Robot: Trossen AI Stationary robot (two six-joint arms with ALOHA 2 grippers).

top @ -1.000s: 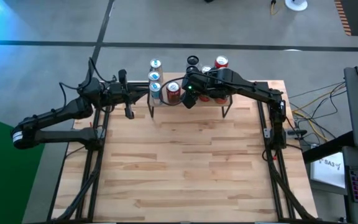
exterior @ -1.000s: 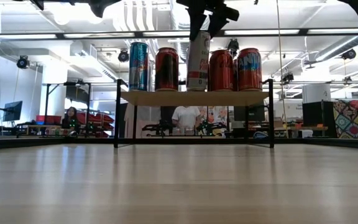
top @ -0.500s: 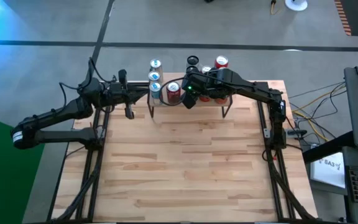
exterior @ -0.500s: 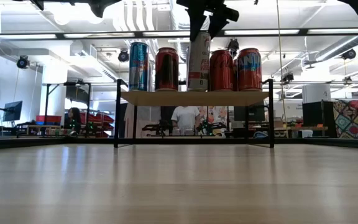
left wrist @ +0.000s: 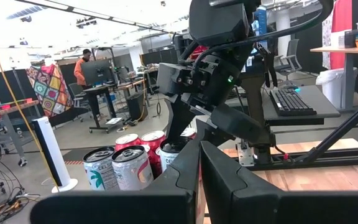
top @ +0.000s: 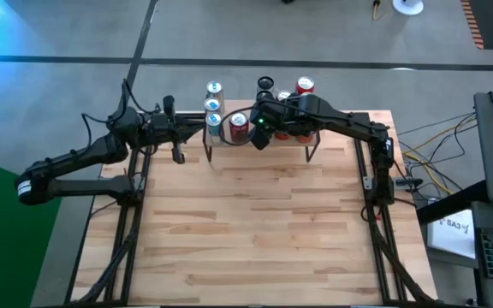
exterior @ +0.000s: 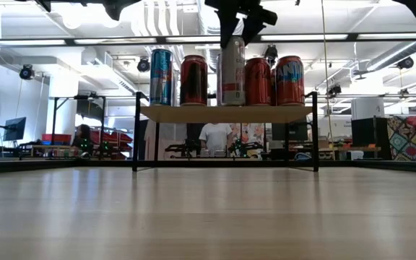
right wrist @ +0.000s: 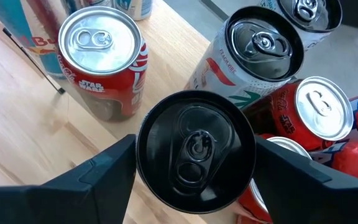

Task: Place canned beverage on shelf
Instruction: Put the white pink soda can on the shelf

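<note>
Can (exterior: 232, 71) now upright on shelf (exterior: 226, 113) — red cans (exterior: 193, 80) close either side

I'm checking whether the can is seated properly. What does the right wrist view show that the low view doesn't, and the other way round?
Only the right wrist view shows the can tops: the black lid of the silver can lies between the right gripper's open fingers, with no gap seen on either side, a red Star Wars can beside it and more cans behind.

Only the low view shows the silver can upright with its base on the shelf, in a row of five, and a person behind.

Both show the right gripper over that can.
</note>
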